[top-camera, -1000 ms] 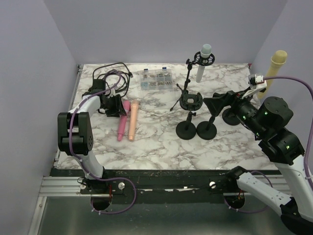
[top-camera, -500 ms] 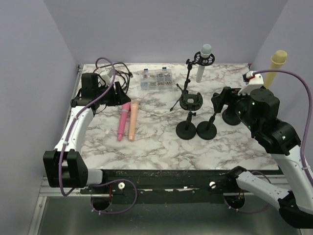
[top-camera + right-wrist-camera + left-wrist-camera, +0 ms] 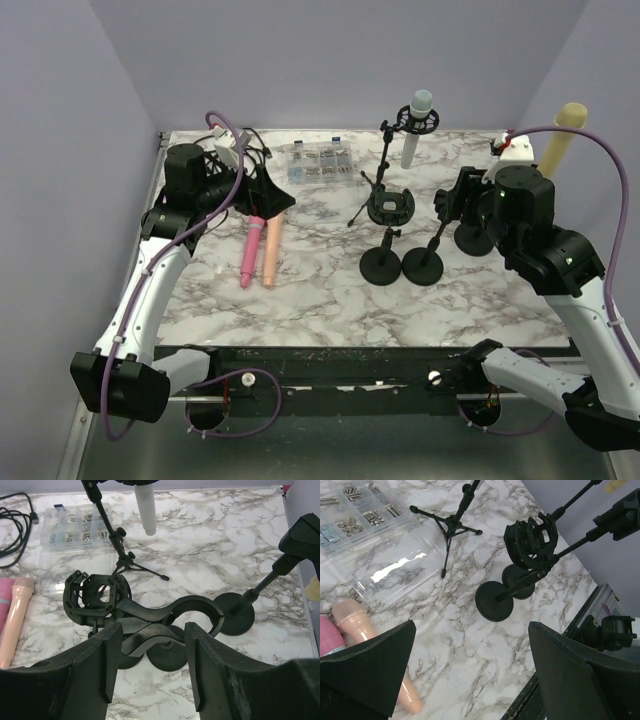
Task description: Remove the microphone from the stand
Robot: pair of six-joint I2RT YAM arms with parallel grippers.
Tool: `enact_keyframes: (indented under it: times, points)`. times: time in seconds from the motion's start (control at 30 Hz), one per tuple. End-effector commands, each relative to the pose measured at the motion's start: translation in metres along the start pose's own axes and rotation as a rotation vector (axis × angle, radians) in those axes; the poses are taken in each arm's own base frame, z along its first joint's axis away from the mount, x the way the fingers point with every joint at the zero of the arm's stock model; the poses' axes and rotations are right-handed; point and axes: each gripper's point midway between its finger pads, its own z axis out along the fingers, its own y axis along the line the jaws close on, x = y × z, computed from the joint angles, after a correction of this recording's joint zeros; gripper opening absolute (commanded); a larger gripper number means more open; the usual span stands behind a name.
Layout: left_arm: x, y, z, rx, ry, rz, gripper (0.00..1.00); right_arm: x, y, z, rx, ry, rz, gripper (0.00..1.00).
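A clear parts box (image 3: 318, 162) rests flat on the marble table (image 3: 330, 290), far side.

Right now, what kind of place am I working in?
Probably a robot test cell: marble-patterned table boxed by plain lilac walls, with microphone stands and a clear parts organizer on it.

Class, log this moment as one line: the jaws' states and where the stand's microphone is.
left jaws: open, empty | right jaws: open, empty | microphone: in stand, untouched | removal: not yet done

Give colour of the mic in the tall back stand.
Microphone: white body, pale grey-green head; clearest in the top external view.
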Motion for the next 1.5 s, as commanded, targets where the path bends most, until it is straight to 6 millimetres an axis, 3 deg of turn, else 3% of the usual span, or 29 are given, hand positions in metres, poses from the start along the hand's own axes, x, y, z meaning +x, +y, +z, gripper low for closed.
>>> enact_keyframes:
  times: [0.0,0.2,0.37,0.57,1.1,1.2,1.47]
  points:
    - [0.005,-0.02,-0.007,0.063,-0.012,0.055,0.99,-0.009,0.002,0.004,0.016,-0.008,-0.004,0.58]
    - [-0.003,-0.037,-0.024,0.063,-0.078,0.133,0.98,0.011,0.0,0.015,0.058,0.07,-0.009,0.54]
    - [-0.004,-0.041,-0.026,0.071,-0.087,0.139,0.99,0.028,-0.01,0.019,0.131,0.131,-0.014,0.49]
    - [-0.002,-0.043,-0.024,0.097,-0.068,0.111,0.99,0.072,-0.017,0.02,0.184,0.276,-0.03,0.49]
    - [-0.001,-0.033,-0.02,0.052,-0.071,0.092,0.98,0.148,-0.013,0.038,0.209,0.436,0.003,0.49]
    - [0.0,-0.03,-0.019,0.036,-0.066,0.087,0.99,0.15,-0.011,0.039,0.202,0.442,0.008,0.5]
    - [-0.002,-0.031,-0.022,0.029,-0.076,0.093,0.99,0.132,-0.005,0.04,0.18,0.393,0.042,0.57]
